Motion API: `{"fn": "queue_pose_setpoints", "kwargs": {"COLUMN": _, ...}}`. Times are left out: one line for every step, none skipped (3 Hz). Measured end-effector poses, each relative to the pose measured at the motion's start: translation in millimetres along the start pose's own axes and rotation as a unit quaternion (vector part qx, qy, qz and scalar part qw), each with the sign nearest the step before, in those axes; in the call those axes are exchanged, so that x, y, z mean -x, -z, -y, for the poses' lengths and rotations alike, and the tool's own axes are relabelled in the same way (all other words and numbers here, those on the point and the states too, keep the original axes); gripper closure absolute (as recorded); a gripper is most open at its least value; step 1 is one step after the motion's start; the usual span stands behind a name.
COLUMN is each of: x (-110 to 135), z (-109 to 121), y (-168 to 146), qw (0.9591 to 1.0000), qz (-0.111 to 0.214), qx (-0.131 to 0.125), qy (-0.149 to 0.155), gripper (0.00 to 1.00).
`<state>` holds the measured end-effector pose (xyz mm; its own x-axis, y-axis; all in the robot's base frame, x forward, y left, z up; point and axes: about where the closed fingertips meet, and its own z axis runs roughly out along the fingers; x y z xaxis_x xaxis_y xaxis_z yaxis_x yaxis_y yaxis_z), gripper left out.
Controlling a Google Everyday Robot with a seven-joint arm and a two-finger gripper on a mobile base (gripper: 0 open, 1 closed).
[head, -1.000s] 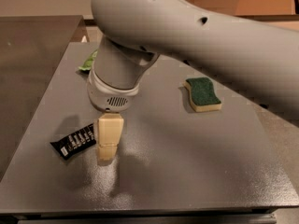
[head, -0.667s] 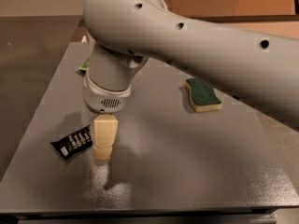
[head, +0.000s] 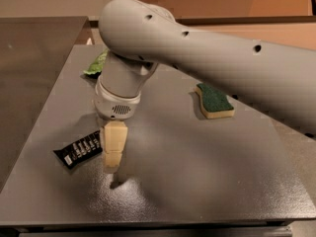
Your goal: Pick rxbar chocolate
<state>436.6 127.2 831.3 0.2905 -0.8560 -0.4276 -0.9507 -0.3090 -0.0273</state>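
The rxbar chocolate (head: 79, 150) is a small flat black bar with white lettering. It lies on the grey table (head: 197, 172) near the front left. My gripper (head: 113, 157) hangs from the grey arm and points down, right at the bar's right end. Its cream finger (head: 114, 138) covers that end of the bar. Only one finger shows from this side. I cannot tell if it touches the bar.
A green-topped yellow sponge (head: 214, 101) lies at the middle right of the table. A green-and-white snack bag (head: 97, 63) lies at the back left, partly hidden by the arm. The table's left edge runs close to the bar.
The arm and gripper have moved mainly down, staying at the bar's right end. The bar has not moved.
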Motion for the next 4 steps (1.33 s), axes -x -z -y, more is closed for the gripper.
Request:
{"fn": "queue_pose_setpoints", "kwargs": {"x": 0, "z": -1, "y": -6, "qw": 0.9999, "qz": 0.008, "qx": 0.009, "qy": 0.001, "gripper": 0.18}}
{"fn": "queue_pose_setpoints", "kwargs": {"x": 4, "z": -3, "y": -5, "qw": 0.9997, "qz": 0.02, "qx": 0.016, "qy": 0.003, "gripper": 0.41}}
{"fn": "queue_pose_setpoints", "kwargs": {"x": 11, "z": -4, "y": 2, "qw": 0.9991, "qz": 0.036, "qx": 0.02, "qy": 0.006, "gripper": 0.64}}
{"fn": "queue_pose_setpoints", "kwargs": {"x": 14, "z": -5, "y": 11, "qw": 0.9985, "qz": 0.05, "qx": 0.019, "qy": 0.004, "gripper": 0.88}}
